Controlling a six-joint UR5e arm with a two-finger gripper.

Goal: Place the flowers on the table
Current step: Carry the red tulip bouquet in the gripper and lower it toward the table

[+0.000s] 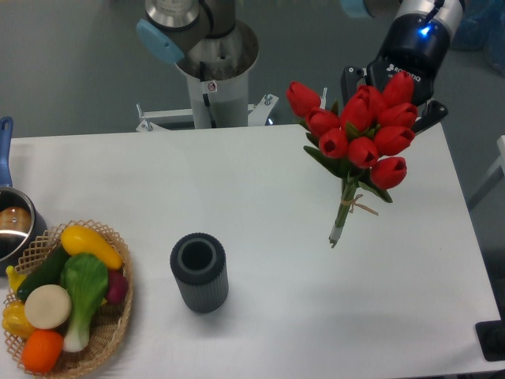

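A white table (268, 181) with rounded corners fills most of the view, smooth and plain. Behind its far edge lies grey floor, and the arm's round base (211, 67) stands on a metal mount just beyond that edge.

Take the vase (200, 271) as the landmark: one dark grey ribbed cylinder, upright, open mouth up, standing near the front middle of the table.

Right of the vase and further back hang the flowers (357, 130): one bunch, about ten red tulip heads that can be counted, with green leaves and thin stems bound by a pale tie. The heads sit up near the far right part of the table; the stems slant down and leftward, toward the vase side, ending well apart from it. Whether the stem tips touch the table cannot be told.

The gripper (394, 95) is behind the blooms, far right of the vase, its black body with a blue light showing above them. The fingers are partly hidden by the tulip heads, but their tips show at both sides, closed on the bunch and holding it.

Left of the vase, near the table's front left corner, sits one wicker basket (110, 332) holding about seven toy vegetables, green, yellow, white, orange and purple. Behind the basket, at the left edge, one metal pot (14, 229) with a blue handle is cut off by the frame.

Bare white surface runs between vase and flowers and along the right front.
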